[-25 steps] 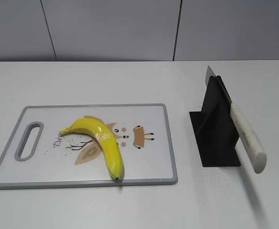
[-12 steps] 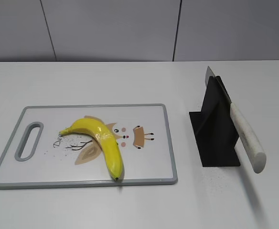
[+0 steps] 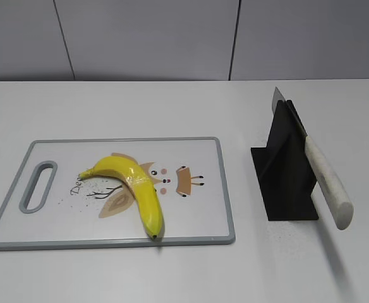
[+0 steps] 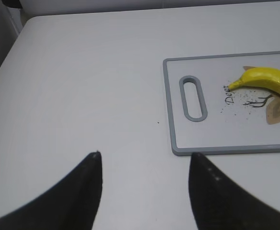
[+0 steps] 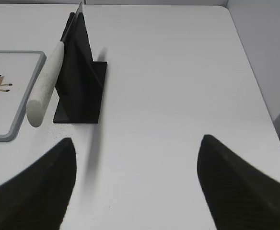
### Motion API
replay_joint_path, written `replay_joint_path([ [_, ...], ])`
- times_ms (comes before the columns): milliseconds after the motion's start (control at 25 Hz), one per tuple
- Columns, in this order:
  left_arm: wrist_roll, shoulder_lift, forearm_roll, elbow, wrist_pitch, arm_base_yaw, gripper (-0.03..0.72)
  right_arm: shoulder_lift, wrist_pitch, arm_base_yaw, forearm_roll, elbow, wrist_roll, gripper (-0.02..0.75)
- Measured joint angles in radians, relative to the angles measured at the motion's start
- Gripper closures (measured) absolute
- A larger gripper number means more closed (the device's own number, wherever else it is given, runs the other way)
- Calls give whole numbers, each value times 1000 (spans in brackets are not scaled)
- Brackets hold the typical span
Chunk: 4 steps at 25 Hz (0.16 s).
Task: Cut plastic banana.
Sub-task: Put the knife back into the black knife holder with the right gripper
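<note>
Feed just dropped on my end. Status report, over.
Both jaws open, empty: left gripper, right gripper. Glossy yellow plastic banana whole on grey-rimmed cutting board. White-handled knife in black stand. Nothing obstructing.

Bare tabletop (image 3: 140, 107) runs wide behind the board (image 3: 197, 221), and a clear lane lies between the board's right edge and the black stand (image 3: 285, 183). The stand rises as the one tall obstacle, with the knife (image 3: 326, 183) slanting down it, handle jutting out toward the front right. The banana (image 3: 140, 189) lies flat on the board, open from above and from each side. Left of the board the tabletop is open under the left fingers (image 4: 89, 184), spread well apart. Right of the stand the surface looks free as far as the edge, under the right fingers (image 5: 49, 177), also spread.
</note>
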Motion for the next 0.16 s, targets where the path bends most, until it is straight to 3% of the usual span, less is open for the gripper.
replay_joint_path([
  [160, 0, 0, 0, 0, 0, 0, 136, 0, 0, -1, 0, 0, 0, 144],
])
